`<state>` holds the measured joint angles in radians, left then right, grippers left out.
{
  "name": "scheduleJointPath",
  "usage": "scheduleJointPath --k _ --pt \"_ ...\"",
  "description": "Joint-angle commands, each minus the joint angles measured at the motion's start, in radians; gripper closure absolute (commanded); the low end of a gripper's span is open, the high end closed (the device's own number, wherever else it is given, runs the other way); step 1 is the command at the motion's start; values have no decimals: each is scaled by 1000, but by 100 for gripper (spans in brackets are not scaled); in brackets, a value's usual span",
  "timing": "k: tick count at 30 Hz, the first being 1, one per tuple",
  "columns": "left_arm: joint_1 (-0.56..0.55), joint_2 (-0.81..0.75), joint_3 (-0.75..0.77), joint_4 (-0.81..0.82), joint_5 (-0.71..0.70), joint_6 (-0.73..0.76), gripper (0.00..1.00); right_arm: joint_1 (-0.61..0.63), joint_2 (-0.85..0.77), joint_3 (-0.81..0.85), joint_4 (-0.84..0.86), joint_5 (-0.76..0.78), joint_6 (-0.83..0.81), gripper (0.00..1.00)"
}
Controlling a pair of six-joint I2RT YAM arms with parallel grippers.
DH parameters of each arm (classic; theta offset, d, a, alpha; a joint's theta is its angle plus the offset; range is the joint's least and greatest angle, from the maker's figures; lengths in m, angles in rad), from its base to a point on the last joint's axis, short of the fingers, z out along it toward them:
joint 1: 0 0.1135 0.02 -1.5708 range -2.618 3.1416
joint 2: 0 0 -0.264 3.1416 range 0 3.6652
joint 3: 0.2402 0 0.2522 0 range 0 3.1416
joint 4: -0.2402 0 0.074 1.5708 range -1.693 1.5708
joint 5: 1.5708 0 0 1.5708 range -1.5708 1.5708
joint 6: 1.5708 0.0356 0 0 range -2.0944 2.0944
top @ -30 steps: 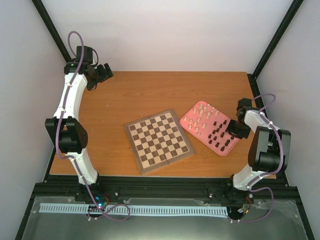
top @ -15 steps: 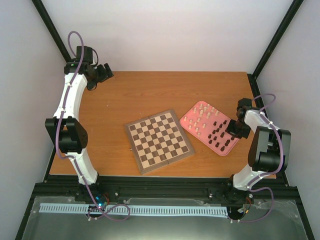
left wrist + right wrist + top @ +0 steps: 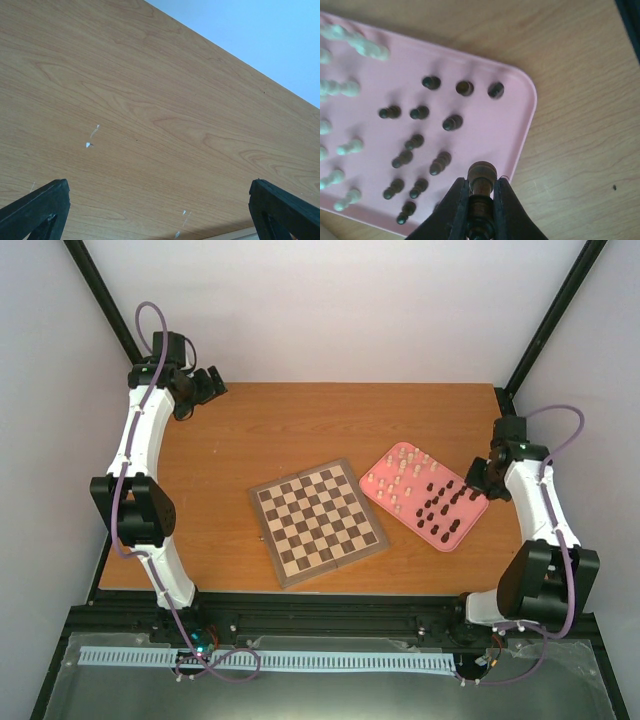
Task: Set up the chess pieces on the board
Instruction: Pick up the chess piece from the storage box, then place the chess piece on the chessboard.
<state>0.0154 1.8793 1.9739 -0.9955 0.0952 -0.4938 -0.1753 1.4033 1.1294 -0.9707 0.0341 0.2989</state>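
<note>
- So, pink tray (image 3: 512,130) by the right edge is holding dark and cream chess pieces (image 3: 420,112).
- Right gripper (image 3: 481,186) is clamping a dark piece (image 3: 481,172).
- Left gripper (image 3: 157,182) is gaping, far-left corner.
- Board (image 3: 318,522) is sitting mid-worktop.

No readable text or labels appear anywhere.

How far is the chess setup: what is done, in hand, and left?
Done: nothing; the square wooden chessboard carries no pieces. In hand: the right gripper is shut on one dark brown piece at the edge of the pink rectangular tray. Left: the other dark brown pieces and the cream pieces, in that tray. The left gripper is open.
</note>
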Motion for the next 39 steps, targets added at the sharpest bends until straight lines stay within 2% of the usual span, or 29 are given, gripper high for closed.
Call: scheduleJointPath --k 1,4,12,24,29,39 --pt "-9 6 52 -16 8 -12 0 36 -12 68 -41 -6 7 97" --pt "-12 -5 58 -32 -3 -11 0 142 15 155 -67 18 36 97" --pt "-15 -88 1 -45 -39 -22 0 529 200 413 -121 49 100 97" --pt "-22 -253 -158 -54 -67 -23 0 947 520 689 -165 -11 19 97" --pt "-21 -298 -213 -48 -56 -24 0 1074 632 802 -206 -39 -10 97" --pt "-23 -353 -258 -44 -43 -33 0 1201 795 944 -248 -104 -55 97"
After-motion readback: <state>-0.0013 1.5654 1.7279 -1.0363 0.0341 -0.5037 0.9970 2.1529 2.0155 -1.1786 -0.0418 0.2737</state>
